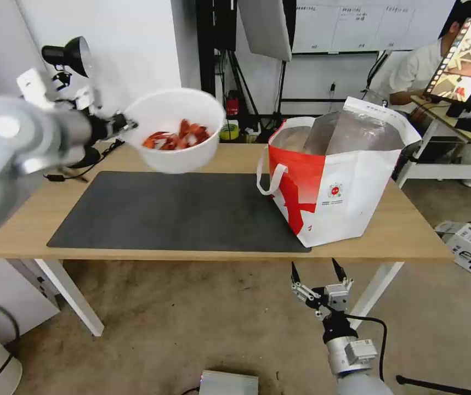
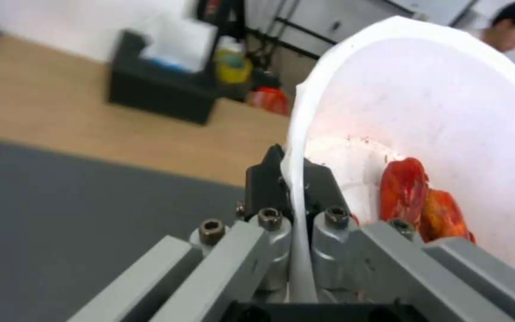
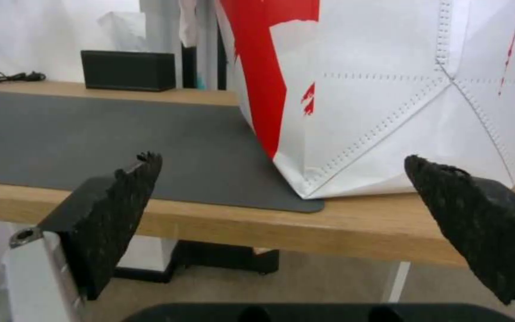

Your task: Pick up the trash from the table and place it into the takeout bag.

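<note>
The right gripper hung spread below the worktop edge, idle. Beyond it, the left gripper pinched the bowl rim, holding the bowl of shells above the mat. Best kept level while crossing to the bag, tipping only over the opening.

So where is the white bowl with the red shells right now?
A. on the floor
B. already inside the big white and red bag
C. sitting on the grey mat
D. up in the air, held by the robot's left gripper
D: the left gripper pinches the rim of the bowl, which hangs above the table, short of the takeout bag.
</note>
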